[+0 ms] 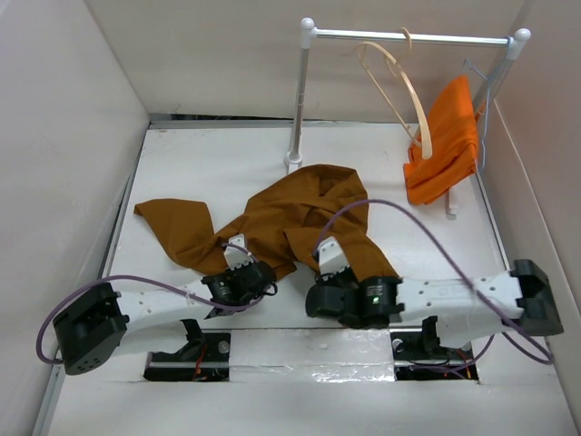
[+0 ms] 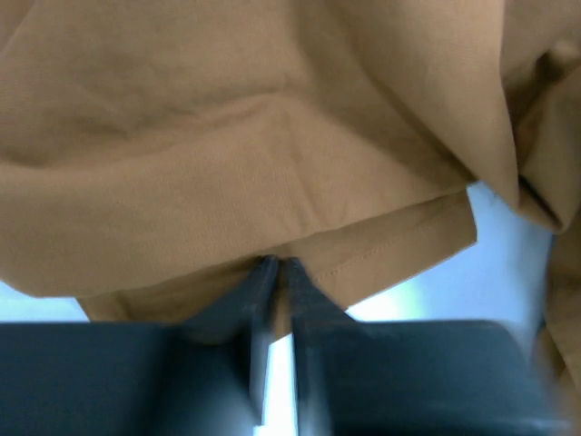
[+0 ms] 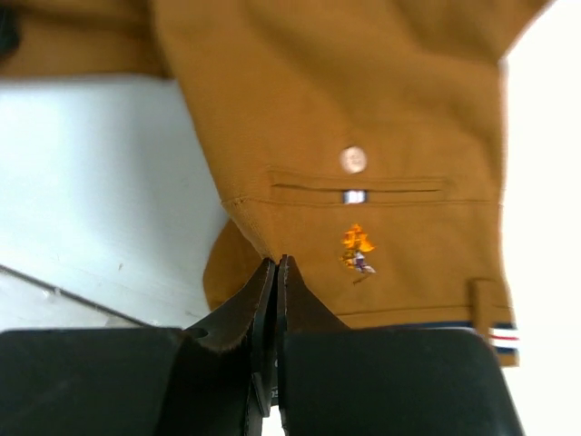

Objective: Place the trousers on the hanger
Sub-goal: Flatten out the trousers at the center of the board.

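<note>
The rust-brown trousers [image 1: 290,213] lie crumpled on the white table, one leg stretched out to the left. My left gripper [image 1: 239,264] is shut on a hemmed edge of the trousers [image 2: 272,136], with cloth pinched between its fingertips [image 2: 263,272]. My right gripper [image 1: 329,261] is shut on the trousers' waist edge [image 3: 363,109], next to a pale button [image 3: 353,160] and a striped waistband [image 3: 497,339]. The pale wooden hanger [image 1: 406,91] hangs empty on the rail at the back right, far from both grippers.
A white rail [image 1: 413,37] on a post [image 1: 299,100] stands at the back. A bright orange garment [image 1: 447,141] hangs at its right end. White walls [image 1: 64,136] close in the table on the left, right and back.
</note>
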Controlling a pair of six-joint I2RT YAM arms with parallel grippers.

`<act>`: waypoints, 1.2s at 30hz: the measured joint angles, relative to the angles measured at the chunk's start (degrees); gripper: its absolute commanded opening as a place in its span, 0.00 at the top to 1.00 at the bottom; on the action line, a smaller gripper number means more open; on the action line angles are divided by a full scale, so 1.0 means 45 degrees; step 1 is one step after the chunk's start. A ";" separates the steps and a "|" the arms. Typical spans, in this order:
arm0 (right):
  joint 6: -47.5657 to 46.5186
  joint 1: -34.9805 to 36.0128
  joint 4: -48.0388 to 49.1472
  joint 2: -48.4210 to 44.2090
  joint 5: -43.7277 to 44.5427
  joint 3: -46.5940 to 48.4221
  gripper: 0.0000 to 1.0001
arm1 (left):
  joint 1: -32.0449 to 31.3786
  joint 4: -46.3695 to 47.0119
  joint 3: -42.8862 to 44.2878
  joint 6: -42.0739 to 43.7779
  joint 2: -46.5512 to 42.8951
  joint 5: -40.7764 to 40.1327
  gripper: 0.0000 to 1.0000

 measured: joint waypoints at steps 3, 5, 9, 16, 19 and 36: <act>-0.0053 -0.1180 -0.0039 -0.1792 0.0151 -0.0355 1.00 | 0.0000 -0.0146 0.0296 0.0058 0.0452 -0.0199 1.00; -0.0321 -0.2370 0.0209 -0.3191 0.0223 -0.0845 1.00 | 0.0000 -0.0389 0.0447 0.0053 0.0452 -0.0369 1.00; -0.1370 -0.5319 0.1103 -0.5916 0.0058 -0.1802 1.00 | 0.0000 -0.1078 0.0597 0.0073 -0.0491 -0.0690 1.00; -0.4051 -1.1074 0.3084 -0.8563 -0.1540 -0.2463 1.00 | 0.0000 -0.2569 0.0923 0.0233 -0.3934 -0.1486 1.00; -0.4779 -1.2682 0.3415 -0.8612 -0.2506 -0.2419 1.00 | 0.0000 -0.3147 0.1394 0.0340 -0.4828 -0.1914 1.00; -0.5542 -1.7952 0.6130 -0.6941 -0.5270 -0.2234 1.00 | 0.0928 -0.0277 0.4775 0.3769 -0.1321 -0.1783 0.70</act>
